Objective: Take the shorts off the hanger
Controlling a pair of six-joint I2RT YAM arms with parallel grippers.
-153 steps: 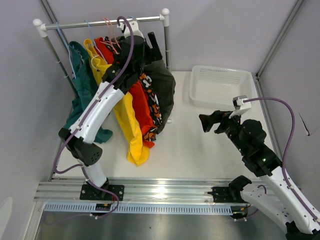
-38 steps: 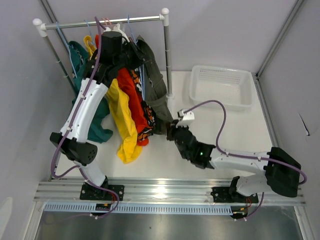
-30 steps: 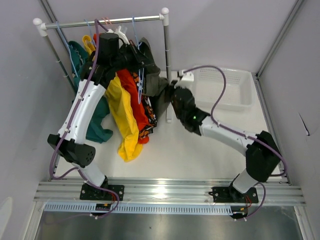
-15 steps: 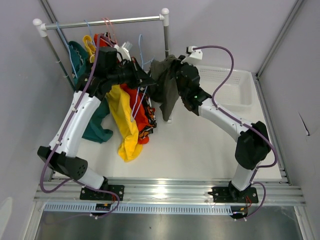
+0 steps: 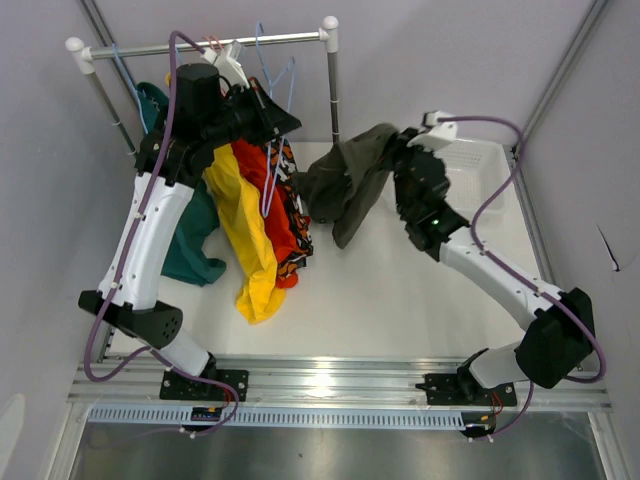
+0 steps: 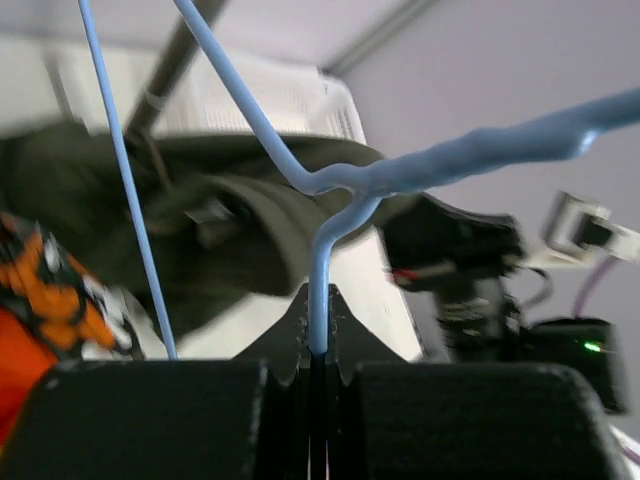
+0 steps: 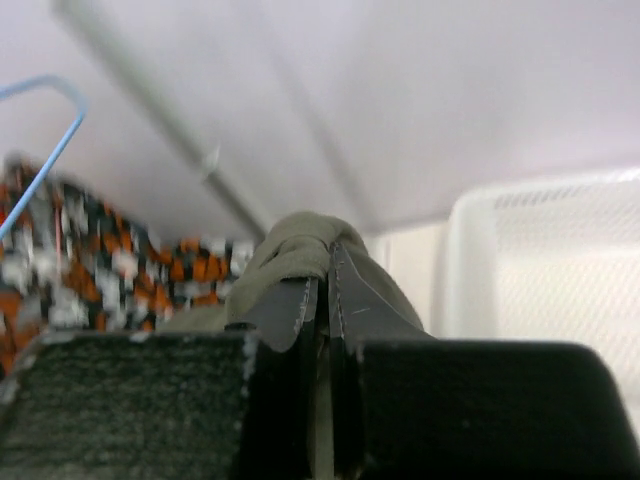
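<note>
The right claw (image 7: 320,285) pinches the green shorts (image 5: 352,178) tight, the left claw (image 6: 318,345) squeezes the blue hanger (image 6: 440,160) — if the pinch slips, the shorts could fall.

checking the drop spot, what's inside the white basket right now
The visible part of the white basket shows only bare mesh, nothing in it. Its left side is covered by the right arm holding the olive shorts, so that part cannot be checked.
</note>
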